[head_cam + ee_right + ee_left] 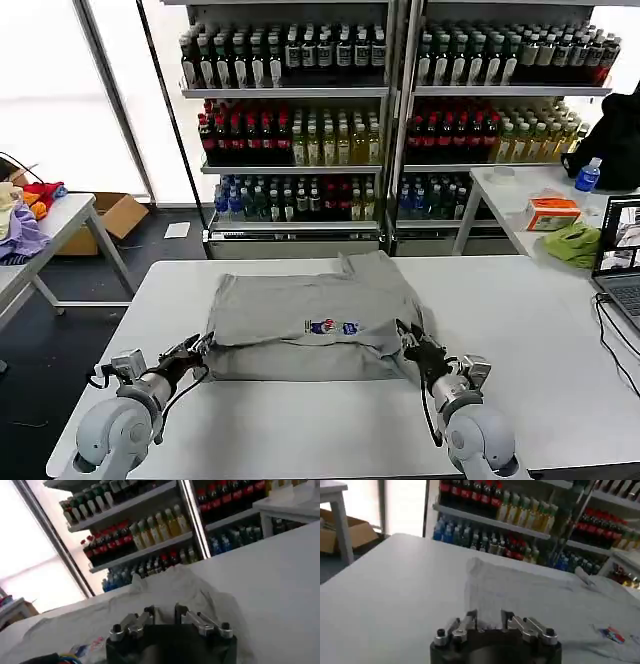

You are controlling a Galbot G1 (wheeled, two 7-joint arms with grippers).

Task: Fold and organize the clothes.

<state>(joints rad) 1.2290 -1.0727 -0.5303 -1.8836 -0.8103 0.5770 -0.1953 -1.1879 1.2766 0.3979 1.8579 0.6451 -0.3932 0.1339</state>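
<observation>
A light grey shirt [300, 310] lies partly folded in the middle of the white table [540, 370], its small multicoloured chest print [333, 327] facing up. My left gripper [203, 348] sits at the shirt's near left corner and my right gripper [408, 335] at its near right corner. In the left wrist view the left gripper [487, 616] is open and empty, with shirt [530, 595] cloth just beyond its fingers. In the right wrist view the right gripper [164, 610] is likewise open and empty.
Shelves of bottles [300, 120] stand behind the table. A side table at the right carries an orange box [552, 213], a lime-green cloth [575, 243] and a laptop [622, 255]. Coloured fabrics [25, 215] lie on a table at the left, with a cardboard box [118, 212] beyond.
</observation>
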